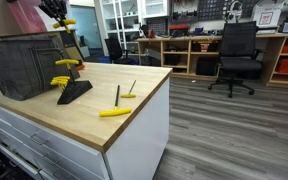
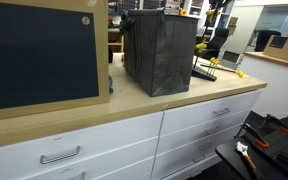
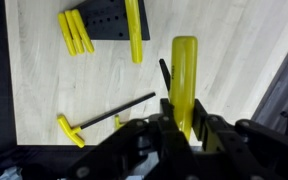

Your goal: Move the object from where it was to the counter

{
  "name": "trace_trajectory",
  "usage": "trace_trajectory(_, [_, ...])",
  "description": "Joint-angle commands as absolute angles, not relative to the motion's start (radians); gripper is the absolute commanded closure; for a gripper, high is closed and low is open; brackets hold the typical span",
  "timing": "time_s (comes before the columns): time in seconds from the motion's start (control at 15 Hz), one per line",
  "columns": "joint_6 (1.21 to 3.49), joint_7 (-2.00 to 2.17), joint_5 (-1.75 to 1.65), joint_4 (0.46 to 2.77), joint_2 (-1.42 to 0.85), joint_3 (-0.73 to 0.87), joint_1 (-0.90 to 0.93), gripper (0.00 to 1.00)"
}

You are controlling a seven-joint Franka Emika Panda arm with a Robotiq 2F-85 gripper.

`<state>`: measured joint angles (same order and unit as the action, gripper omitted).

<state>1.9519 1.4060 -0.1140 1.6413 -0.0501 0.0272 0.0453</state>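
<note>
Gripping a yellow-handled key (image 3: 184,75), the pincer (image 3: 186,128) hangs above the counter (image 3: 44,90), near a loose key (image 3: 104,117) and black stand (image 3: 109,20).

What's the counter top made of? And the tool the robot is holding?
Counter top: looks like pale wood, smooth, with long grain strips running along it. Held tool: the handle seems glossy yellow plastic, since it shines; its thin dark shaft is probably metal.
</note>
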Motion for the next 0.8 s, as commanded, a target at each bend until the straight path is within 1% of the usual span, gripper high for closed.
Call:
trace_trajectory(0.0, [1.921, 1.438, -0.106, 1.567, -0.077, 0.046, 0.004, 0.94])
trace_trajectory(0.33, [1.815, 1.501, -0.095, 1.487, -0.146, 0.104, -0.058, 0.94])
trace_trajectory(0.73, [1.547, 1.501, 0.019, 1.378, -0.257, 0.154, -0.121, 0.94])
